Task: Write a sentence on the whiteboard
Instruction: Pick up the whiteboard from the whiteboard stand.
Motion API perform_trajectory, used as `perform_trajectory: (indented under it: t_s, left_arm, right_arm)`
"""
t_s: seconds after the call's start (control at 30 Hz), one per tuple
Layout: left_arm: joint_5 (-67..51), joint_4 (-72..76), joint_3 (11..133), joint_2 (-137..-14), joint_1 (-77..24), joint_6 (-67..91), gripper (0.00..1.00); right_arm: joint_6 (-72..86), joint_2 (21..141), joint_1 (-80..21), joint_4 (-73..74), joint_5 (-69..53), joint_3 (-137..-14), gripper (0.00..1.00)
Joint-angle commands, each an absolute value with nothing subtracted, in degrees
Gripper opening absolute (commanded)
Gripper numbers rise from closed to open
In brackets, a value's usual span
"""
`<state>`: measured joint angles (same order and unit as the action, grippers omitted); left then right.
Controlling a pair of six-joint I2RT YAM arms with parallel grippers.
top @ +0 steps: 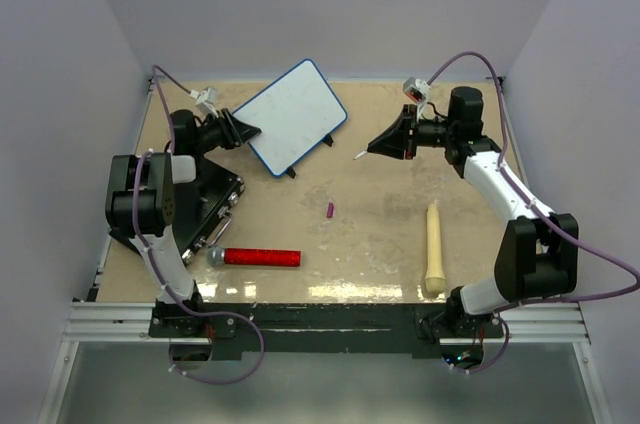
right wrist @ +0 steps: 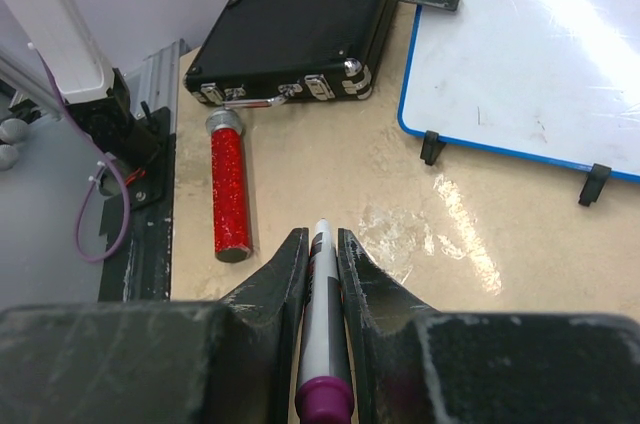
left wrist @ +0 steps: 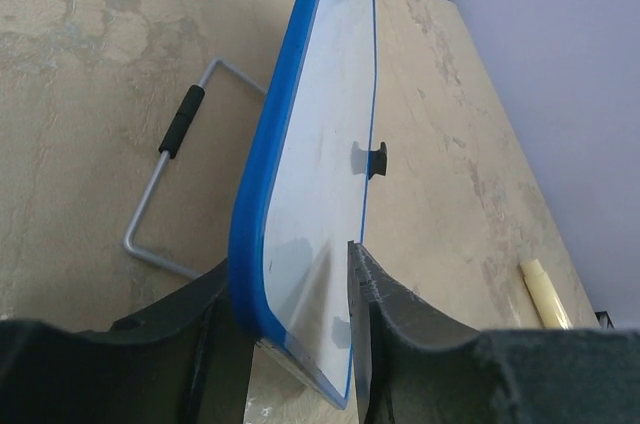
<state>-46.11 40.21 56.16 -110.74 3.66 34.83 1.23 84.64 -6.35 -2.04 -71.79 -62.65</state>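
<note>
The whiteboard [top: 292, 114] is a white board with a blue rim, held tilted at the back left. No writing shows on it. My left gripper [top: 238, 130] is closing on its near left corner; in the left wrist view the jaws are around the blue edge [left wrist: 262, 244]. My right gripper [top: 385, 144] is shut on a marker [right wrist: 322, 314] with a purple end, its tip [top: 358, 156] pointing toward the board and apart from it. The board also shows in the right wrist view [right wrist: 530, 54] with its black feet.
A black flat case [top: 208, 206] lies at the left by the left arm. A red glitter cylinder [top: 258, 257] lies near the front. A small purple marker cap [top: 330, 210] lies mid-table. A cream rod [top: 434, 249] lies at the right. A metal wire stand [left wrist: 170, 189] lies behind the board.
</note>
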Motion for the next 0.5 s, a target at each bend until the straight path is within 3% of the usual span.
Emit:
perform_trajectory:
  t_s: [0.0,0.2,0.33,0.47]
  left_arm:
    - [-47.1,47.5,57.7,-112.1,3.5,36.4,0.41]
    - [-46.2,51.1,57.4,-112.3,3.5,38.5,0.27]
    - [-45.6,52.4,57.5,-112.5,3.5,39.4,0.0]
    - [-45.5,55.5,57.3,-111.3,3.9,42.2,0.0]
  right_arm:
    - [0.4,84.8,-6.4,-1.7,-73.5,-63.8,0.0]
    - [0.3,84.9,-6.3,-1.4,-73.3,-63.9,0.0]
    - [0.3,85.1,-6.4,-1.2,-73.2,-63.9,0.0]
    - [-1.4,85.1,-6.3,-1.0,-73.2,-64.0,0.0]
